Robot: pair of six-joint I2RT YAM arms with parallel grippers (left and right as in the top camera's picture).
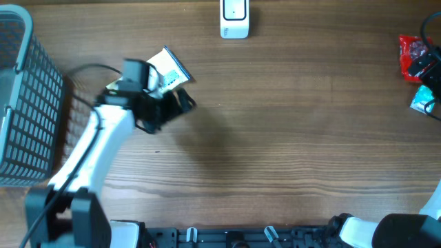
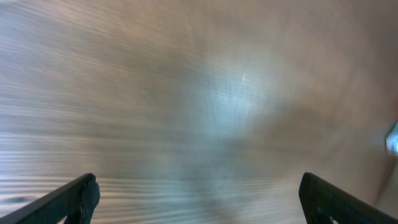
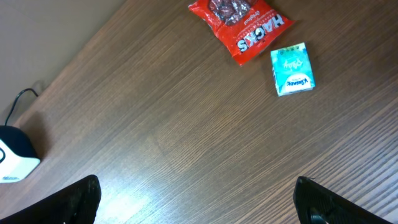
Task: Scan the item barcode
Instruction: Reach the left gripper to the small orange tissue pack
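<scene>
You look to be at pick-up: the left gripper [image 2: 199,193] gapes wide and empty (right gripper [image 3: 196,199] too), so close on the white-and-blue box [image 1: 171,67] at its 12 o'clock, then carry it toward the barcode scanner [image 1: 234,19] at 2 o'clock.

Your left arm [image 1: 110,134] is a smooth white tube. A thin black cable [image 1: 86,67] loops off its wrist and a second one runs along its side. The arm rises from a blocky black base joint [image 1: 79,220] and ends in a black wrist block topped by a dark grey camera box [image 1: 135,71]. Through the wrist cameras, your left fingers [image 2: 71,200] and right fingers [image 3: 78,198] look alike: flat, matt black bars with squared tips. Of your right arm [image 1: 386,231] you see a rounded black housing between white shell pieces, and the black gripper and cables at the right edge.
</scene>
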